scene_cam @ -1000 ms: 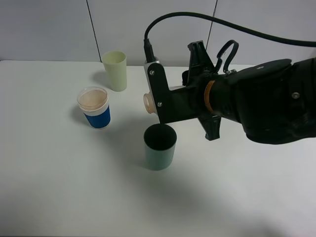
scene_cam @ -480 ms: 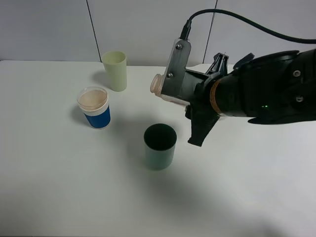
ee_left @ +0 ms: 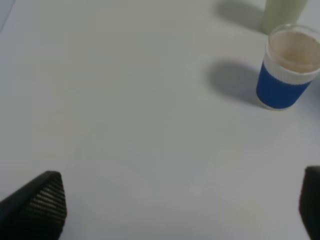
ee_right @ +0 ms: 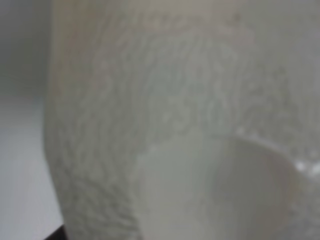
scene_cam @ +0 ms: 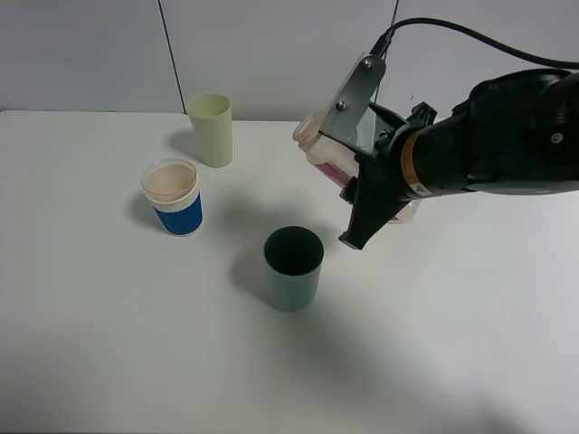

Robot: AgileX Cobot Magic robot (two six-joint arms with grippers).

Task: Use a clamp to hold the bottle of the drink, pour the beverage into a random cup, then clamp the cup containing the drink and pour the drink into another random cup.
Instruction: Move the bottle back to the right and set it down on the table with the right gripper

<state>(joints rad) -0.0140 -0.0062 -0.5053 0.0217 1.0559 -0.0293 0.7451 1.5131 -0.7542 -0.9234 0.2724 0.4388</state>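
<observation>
My right gripper (scene_cam: 355, 163), black with a silver-grey plate and an orange wrist band, is shut on the translucent bottle (scene_cam: 318, 145). It holds the bottle tilted above the table, with the capless neck pointing up and left and the pink label showing. The bottle fills the right wrist view (ee_right: 175, 125). The teal cup (scene_cam: 293, 268) stands below and left of the gripper; its inside is dark, and I cannot make out any liquid. My left gripper (ee_left: 177, 202) is open and empty over bare table, and is out of the high view.
A blue cup with a white rim (scene_cam: 174, 197) stands left of the teal cup; it also shows in the left wrist view (ee_left: 287, 70). A pale yellow-green tumbler (scene_cam: 210, 129) stands at the back, near the wall. The white table (scene_cam: 109, 344) spreads around them.
My right gripper has swung the bottle from lying level beside the teal cup's mouth to neck-up, and has stayed in about the same place. The cups have not moved.
</observation>
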